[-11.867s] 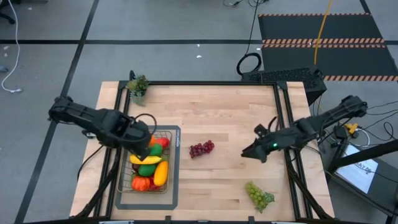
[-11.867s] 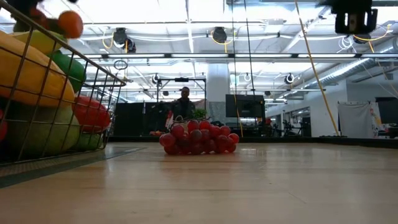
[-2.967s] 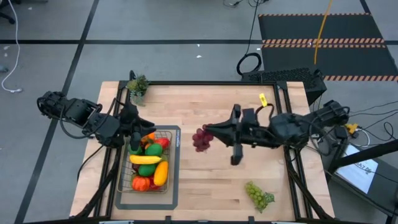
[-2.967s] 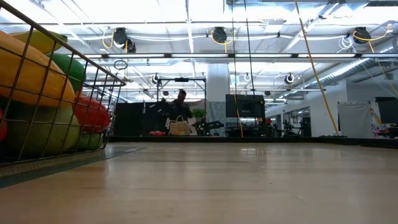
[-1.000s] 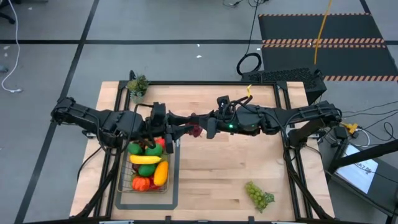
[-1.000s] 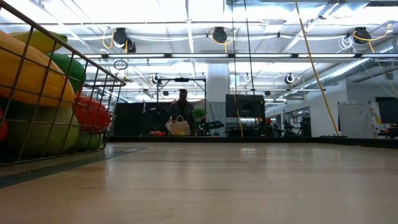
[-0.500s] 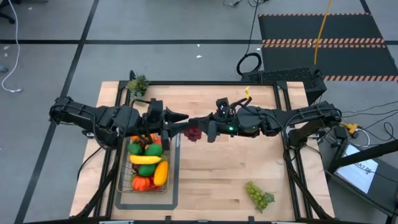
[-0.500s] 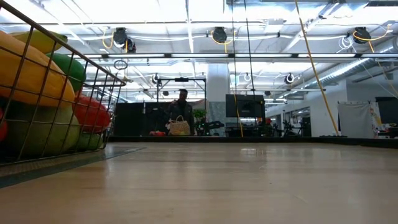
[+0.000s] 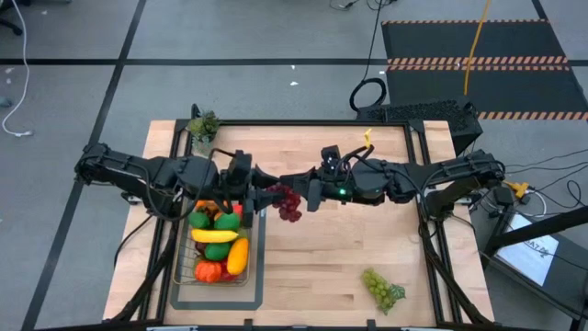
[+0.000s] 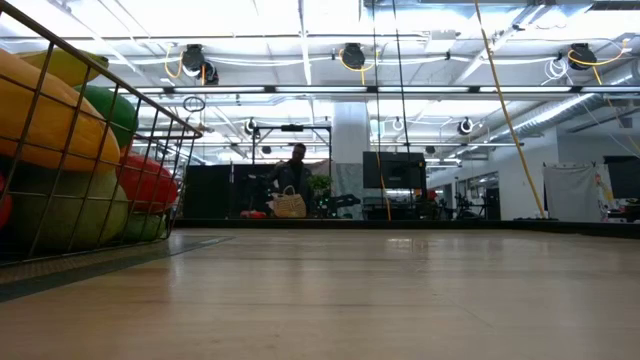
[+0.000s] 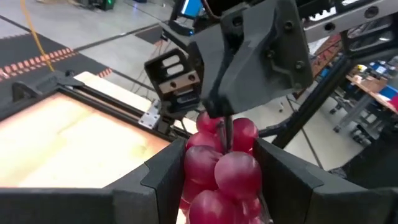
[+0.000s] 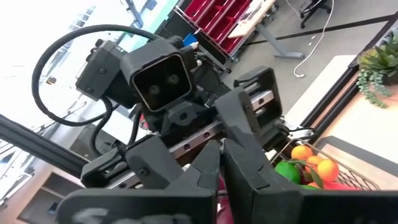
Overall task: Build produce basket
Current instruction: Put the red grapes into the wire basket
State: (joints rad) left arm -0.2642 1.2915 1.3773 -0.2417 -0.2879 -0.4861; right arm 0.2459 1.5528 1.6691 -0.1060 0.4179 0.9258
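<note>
Midway above the table, the right gripper, pressed shut, pinches the stem of the purple grapes and dangles the bunch between the spread fingers of the left gripper; both arms meet just beside the basket, which sits at the table's left edge holding a banana, oranges and other produce; green grapes lie well apart near the front right.
</note>
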